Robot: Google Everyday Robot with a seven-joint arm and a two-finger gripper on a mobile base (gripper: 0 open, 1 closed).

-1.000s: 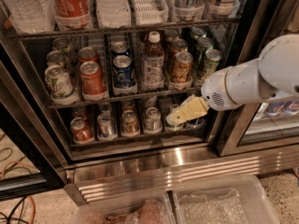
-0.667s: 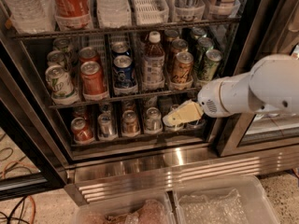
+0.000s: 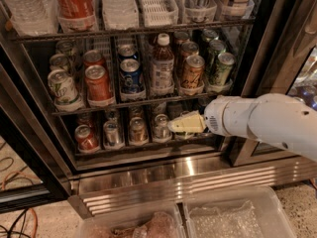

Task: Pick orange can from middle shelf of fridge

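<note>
The orange can stands upright at the front of its lane on the middle shelf of the open fridge, right of a brown bottle. More cans stand behind it. My gripper, pale yellow at the end of the white arm, reaches in from the right. It is in front of the lower rack of small cans, below the orange can and slightly to its left, and holds nothing that I can see.
On the middle shelf are a red can, a blue can and green-and-white cans. Large bottles stand on the rack above. The dark door frame is at the right. Clear plastic bins lie at the bottom.
The arm has reached further left, carrying the gripper left along the lower rack; it stays below the middle shelf. The cans have not moved.
</note>
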